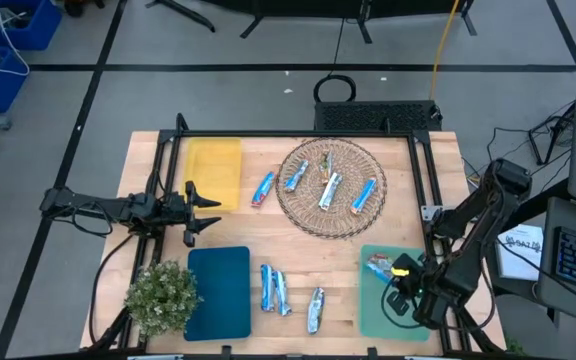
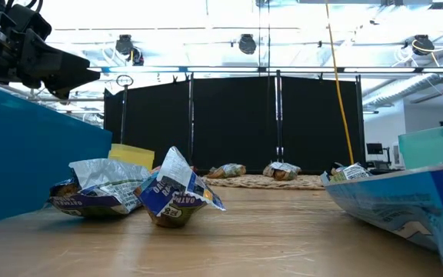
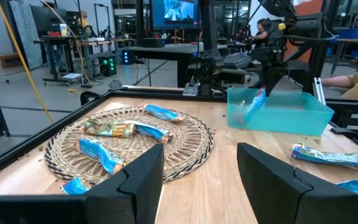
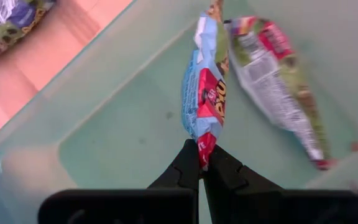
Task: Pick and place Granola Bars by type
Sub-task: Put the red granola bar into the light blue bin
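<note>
granola bars, ten counted: four on the round wicker basket (image 1: pixel 308 215), one on bare wood (image 1: pixel 264 188) just beside it, three (image 1: pixel 274 289) near the table's front edge, one in the green bin, one held above it. bins, three: yellow (image 1: pixel 214 172), teal (image 1: pixel 220 292), green. one small potted plant (image 1: pixel 162 296).

right gripper (image 4: pixel 202 163) pinching granola bar (image 4: pixel 205 93) over green bin (image 4: pixel 117 143)

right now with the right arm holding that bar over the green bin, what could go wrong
1. The right gripper pinches the held bar only by its wrapper's end, so it might slip or swing.
2. Another bar already lies in the green bin close beside it; lowering could nudge it.
3. The left gripper waits open by the yellow bin, little risk there.
</note>
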